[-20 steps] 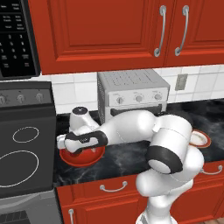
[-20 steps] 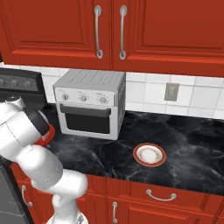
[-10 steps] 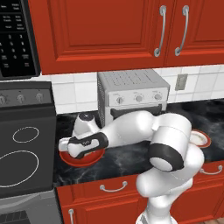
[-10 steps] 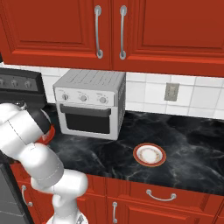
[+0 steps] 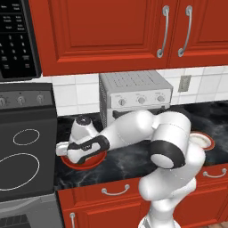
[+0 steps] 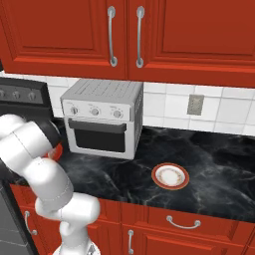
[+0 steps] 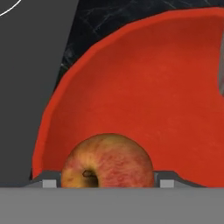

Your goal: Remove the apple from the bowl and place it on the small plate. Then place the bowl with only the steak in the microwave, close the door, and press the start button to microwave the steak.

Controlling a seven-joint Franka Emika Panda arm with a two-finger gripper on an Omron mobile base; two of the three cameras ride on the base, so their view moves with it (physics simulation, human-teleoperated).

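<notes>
Gripper [image 5: 79, 156] down in the bowl [image 5: 95, 160], apple [image 7: 107, 161] right at its tips.

Left base view: the arm reaches toward nine o'clock over the black counter [image 5: 129, 158], its hand sunk into the red bowl beside the stove [image 5: 26, 151]; the microwave [image 5: 18, 38] hangs at eleven o'clock, the toaster oven [image 5: 136, 95] behind the arm, the small plate [image 5: 205, 140] at three o'clock. Right base view: the small plate [image 6: 170, 176] lies alone on the counter [image 6: 214, 174], well apart from the arm. Hand view: the apple sits at six o'clock inside the bowl [image 7: 144, 87], between the fingertips; whether they pinch it I cannot tell.
</notes>
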